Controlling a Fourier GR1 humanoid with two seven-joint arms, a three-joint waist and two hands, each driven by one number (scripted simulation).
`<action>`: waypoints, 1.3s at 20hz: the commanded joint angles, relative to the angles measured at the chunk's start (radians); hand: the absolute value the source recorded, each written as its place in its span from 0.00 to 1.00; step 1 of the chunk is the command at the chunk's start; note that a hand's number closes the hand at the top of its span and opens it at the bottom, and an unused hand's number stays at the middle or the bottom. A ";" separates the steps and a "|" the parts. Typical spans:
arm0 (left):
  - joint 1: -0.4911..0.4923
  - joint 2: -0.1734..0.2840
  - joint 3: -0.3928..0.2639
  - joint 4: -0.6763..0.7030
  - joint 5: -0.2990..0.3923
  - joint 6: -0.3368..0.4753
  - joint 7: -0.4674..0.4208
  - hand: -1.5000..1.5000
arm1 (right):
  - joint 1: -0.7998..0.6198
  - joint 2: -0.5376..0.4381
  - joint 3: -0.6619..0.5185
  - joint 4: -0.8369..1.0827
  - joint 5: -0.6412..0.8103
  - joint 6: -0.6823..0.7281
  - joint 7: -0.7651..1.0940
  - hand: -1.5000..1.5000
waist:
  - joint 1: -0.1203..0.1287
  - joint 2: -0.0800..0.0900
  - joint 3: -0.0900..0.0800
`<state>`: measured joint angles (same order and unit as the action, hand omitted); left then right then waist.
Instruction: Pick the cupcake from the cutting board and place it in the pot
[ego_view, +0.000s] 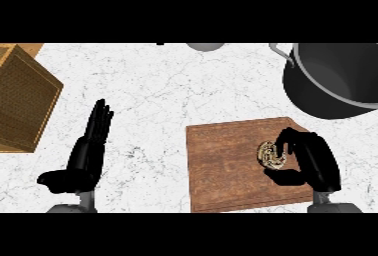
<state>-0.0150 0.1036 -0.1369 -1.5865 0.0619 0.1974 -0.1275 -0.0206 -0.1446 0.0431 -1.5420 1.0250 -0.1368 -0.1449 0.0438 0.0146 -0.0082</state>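
Landmark: the board (240, 167), brown wood, lying flat on the white marbled desk (162, 95).

Cupcake (271, 155): on the board, toward its right side, not lifted as far as I can tell. Much of its pale, patterned surface shows left of the black fingers.

Right hand (310, 157): over the board's right edge, fingers curled over the cupcake from above and thumb coming in from below. It has closed round the cupcake; whether every finger touches is hidden.

Left hand (88, 145): well left of the board, above bare desk. Fingers straight and together, pointing away from the robot, thumb out to the side. Holds nothing. Resting.

Pot (332, 80): dark grey, beyond the board's far right corner, partly cut by the view's right edge. A pale handle shows at its upper left rim. The visible part of the inside looks bare.

Also noted: a wicker-topped wooden box (22, 97) far left of the board; a small grey round thing (204, 46) beyond the board at the view's top edge, too cropped to name.

Progress, my reading: the reach is done and the grasp is made or nearly made. Left to do: lift the cupcake off the board, carry it up and right past the board's far corner, clear the pot's near rim, lower it in, let go. Roughly the first third done.
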 joint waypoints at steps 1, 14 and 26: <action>-0.015 0.010 -0.012 -0.010 -0.005 -0.019 -0.007 0.50 | -0.123 0.071 -0.085 0.104 0.076 0.028 0.284 1.00 | 0.066 0.031 -0.003; -0.080 -0.017 -0.042 0.018 -0.014 -0.022 0.023 0.50 | -0.802 0.143 -0.134 0.404 0.559 0.026 0.986 1.00 | 0.100 0.018 0.002; -0.041 -0.033 -0.042 0.004 -0.041 0.020 0.020 0.50 | -1.179 0.079 -0.269 0.860 0.714 -0.033 1.289 1.00 | 0.040 0.009 0.008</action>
<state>-0.0734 0.0792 -0.1728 -1.5628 0.0379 0.1927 -0.1130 -1.0995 -0.0397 -0.1860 -0.8060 1.7074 -0.1469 1.0302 0.1036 0.0298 -0.0020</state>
